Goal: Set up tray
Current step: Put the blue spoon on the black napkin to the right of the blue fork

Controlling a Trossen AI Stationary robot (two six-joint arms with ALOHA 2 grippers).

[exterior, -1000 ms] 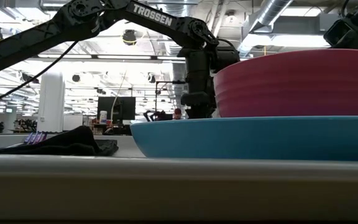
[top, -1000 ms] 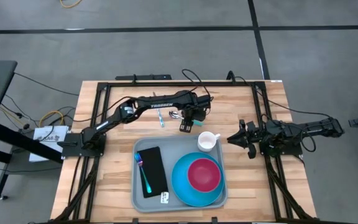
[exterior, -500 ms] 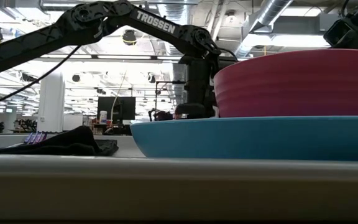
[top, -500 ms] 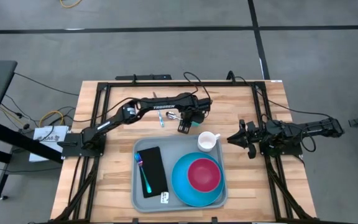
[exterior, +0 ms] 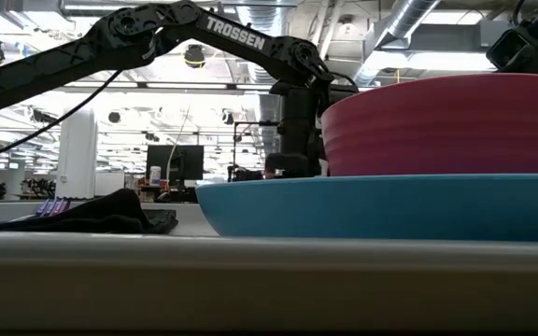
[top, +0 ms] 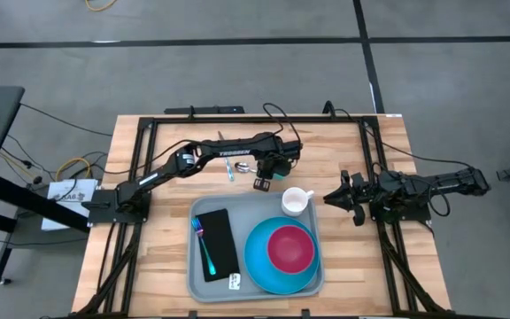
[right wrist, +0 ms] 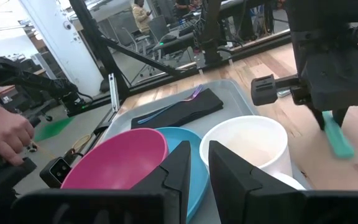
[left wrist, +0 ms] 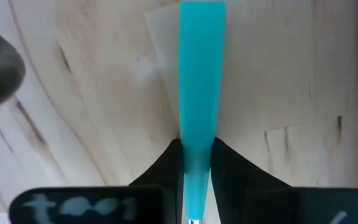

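The grey-blue tray (top: 197,279) lies at the table's near middle. It carries a black napkin (top: 219,245) with a utensil on it, a blue plate (top: 259,261) holding a pink bowl (top: 290,248), and a white cup (top: 297,201). Just beyond the tray's far rim, my left gripper (top: 261,183) is down at the wood and shut on a teal-handled utensil (left wrist: 201,74). My right gripper (top: 333,198) waits to the right of the cup, slightly open, with nothing between its fingers (right wrist: 179,168). My left gripper pinches the teal handle between its two fingers (left wrist: 166,165), at the handle's narrow part (left wrist: 196,134) close to the metal. The fingers come from above, pointing down, and lie across the handle. The handle's broad free end (left wrist: 202,18) lies flat on the wood.
A second teal-handled utensil (top: 228,168) and a metal spoon head (top: 246,165) lie on the wood to the left of the left gripper. A black frame (top: 255,120) runs round the table's far part. A person's hand (right wrist: 5,134) shows beyond the table.
My left gripper has gone down to the table beyond the tray's far rim and has shut on the teal handle. The utensil lies where it was. My right arm has kept still.
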